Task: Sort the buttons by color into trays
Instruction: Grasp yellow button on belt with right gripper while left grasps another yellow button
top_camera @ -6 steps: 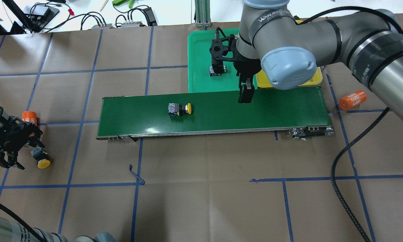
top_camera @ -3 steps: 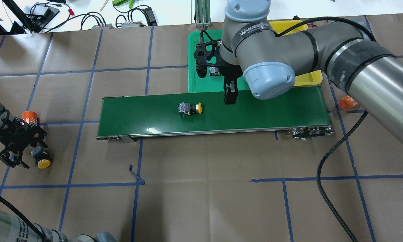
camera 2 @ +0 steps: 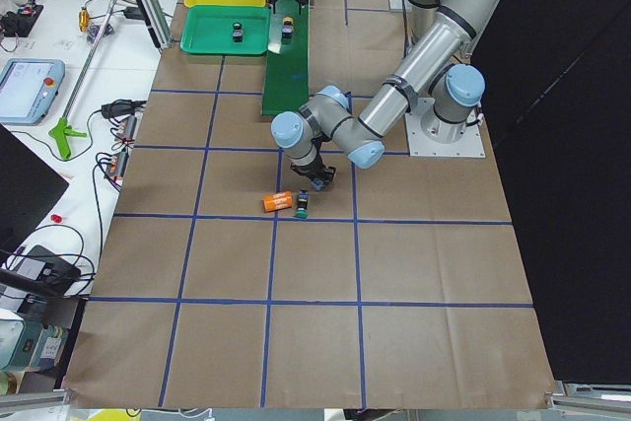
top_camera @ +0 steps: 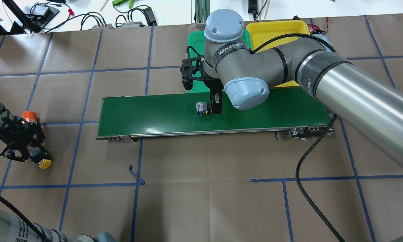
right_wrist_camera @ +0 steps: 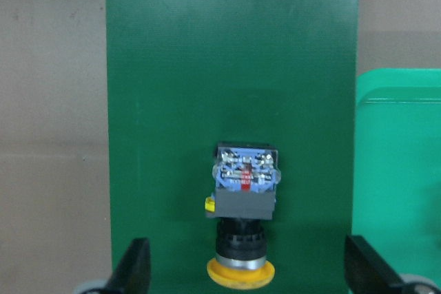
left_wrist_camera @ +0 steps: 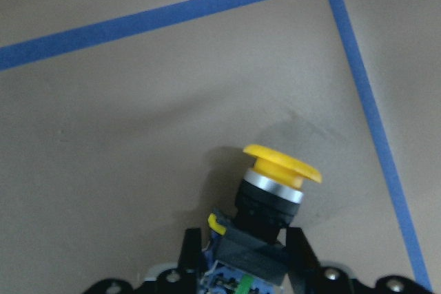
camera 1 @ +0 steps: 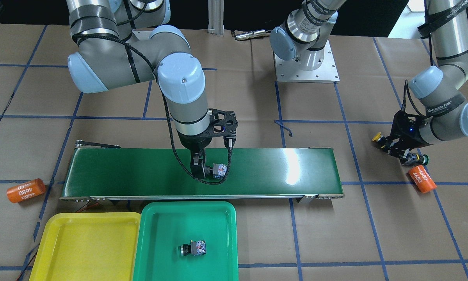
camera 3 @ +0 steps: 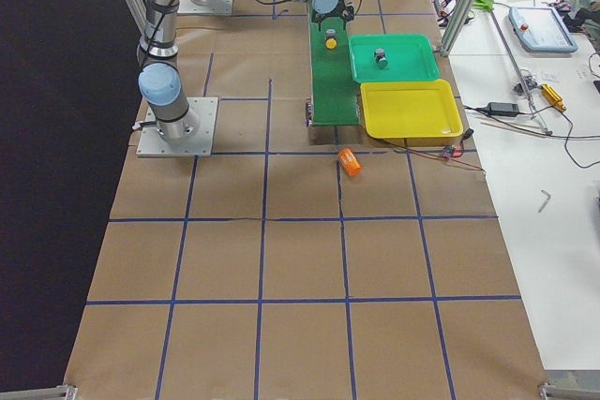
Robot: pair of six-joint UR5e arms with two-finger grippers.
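Brown paper gridded with blue tape covers the table (top_camera: 201, 201). Over the long dark-green conveyor belt (top_camera: 147, 114), the right gripper (right_wrist_camera: 248, 271) stands wide open. Its fingers are well clear on either side of a yellow-capped push-button with a grey blocky body (right_wrist_camera: 244, 191), which lies on the belt.

In the front-facing view, a shallow green plastic tray (camera 1: 148, 234) sits at six o'clock from that gripper and holds a dark-capped push-button (camera 1: 193, 248) on its side. A bright yellow plastic tray (camera 1: 85, 246) touches it at nine.

Well off the belt's three o'clock end, the left gripper (left_wrist_camera: 243, 233) grips the black body of a second yellow-capped push-button (left_wrist_camera: 275, 170). A green-capped push-button (camera 1: 420, 158) and an orange cylinder marked 4680 (camera 1: 423, 178) lie at five o'clock of it.
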